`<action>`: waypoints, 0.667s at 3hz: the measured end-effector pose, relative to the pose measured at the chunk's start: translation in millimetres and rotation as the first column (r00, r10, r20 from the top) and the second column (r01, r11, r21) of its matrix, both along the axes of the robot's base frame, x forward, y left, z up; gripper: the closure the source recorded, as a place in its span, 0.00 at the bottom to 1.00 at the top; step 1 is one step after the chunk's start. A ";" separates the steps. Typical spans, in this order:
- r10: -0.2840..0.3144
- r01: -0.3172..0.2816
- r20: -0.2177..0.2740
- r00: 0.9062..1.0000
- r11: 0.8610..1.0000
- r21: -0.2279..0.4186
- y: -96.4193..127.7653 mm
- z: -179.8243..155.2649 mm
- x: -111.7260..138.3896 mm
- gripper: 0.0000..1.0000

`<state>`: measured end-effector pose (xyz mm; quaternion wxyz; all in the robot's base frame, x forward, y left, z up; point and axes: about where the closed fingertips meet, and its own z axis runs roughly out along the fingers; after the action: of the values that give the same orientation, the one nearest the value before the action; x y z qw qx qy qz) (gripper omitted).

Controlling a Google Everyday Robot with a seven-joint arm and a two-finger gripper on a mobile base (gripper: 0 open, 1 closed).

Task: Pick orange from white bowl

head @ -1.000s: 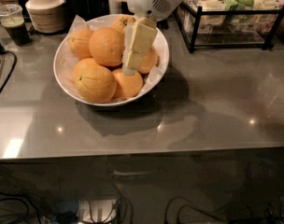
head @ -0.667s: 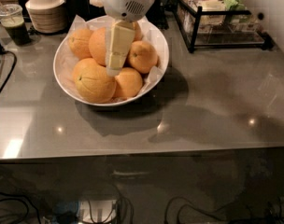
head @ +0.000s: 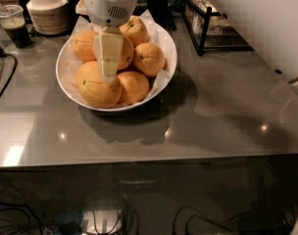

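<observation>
The white bowl [head: 164,39], lined with crinkled white paper, stands on the grey table and holds several oranges. My gripper [head: 108,75] hangs from its white wrist straight over the middle of the bowl. It covers most of the large plain orange [head: 126,53] at the centre, of which only the right edge shows. Its tip overlaps the top of the big front-left orange with a dark stem dot [head: 94,89]. Smaller oranges lie at the back left [head: 83,44], at the back [head: 135,29], on the right [head: 149,58] and at the front [head: 135,84].
A stack of beige ribbed bowls [head: 47,12] and a plastic cup with a dark drink [head: 12,23] stand at the back left. A black wire rack [head: 210,31] stands at the back right. Cables [head: 1,77] lie along the left edge. The white arm body [head: 266,23] fills the upper right.
My gripper has moved left and lower, from over the right side of the bowl to over its middle. The oranges have not moved.
</observation>
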<state>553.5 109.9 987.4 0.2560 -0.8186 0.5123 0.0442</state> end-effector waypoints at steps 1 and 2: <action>0.020 -0.019 0.018 1.000 0.998 -0.061 -5.8 10.2 5.2 0.00; 0.075 -0.068 0.037 0.996 0.984 -0.162 -6.4 21.9 19.9 0.00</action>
<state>573.5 103.5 1009.4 0.1986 -0.8551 0.4789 -0.0057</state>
